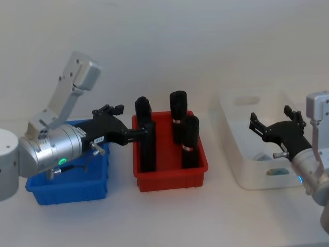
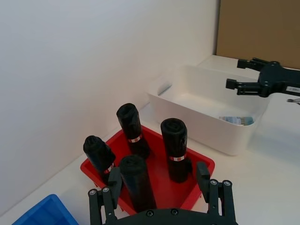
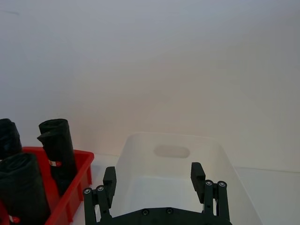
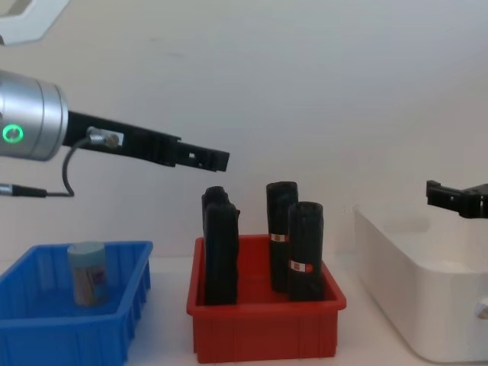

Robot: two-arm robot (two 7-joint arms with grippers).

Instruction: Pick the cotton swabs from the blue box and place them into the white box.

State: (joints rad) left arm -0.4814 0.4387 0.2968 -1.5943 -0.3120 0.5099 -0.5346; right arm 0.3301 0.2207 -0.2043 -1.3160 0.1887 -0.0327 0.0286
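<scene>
Glossy moulded plastic, ribbed walls: blue box (image 1: 67, 194) and red bin (image 1: 172, 177). Smooth, faintly translucent plastic: white box (image 1: 240, 167). Crinkled matt film on black rolls (image 4: 305, 248); brushed metal on left arm housing (image 1: 51, 146), satin sheen.

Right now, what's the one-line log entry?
left tool open above red bin | right tool open over white box | cotton swabs jar in blue box

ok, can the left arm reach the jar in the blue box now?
Likely yes: left gripper hangs open over the red bin, next door; the jar stands alone in the blue box, uncovered.
</scene>
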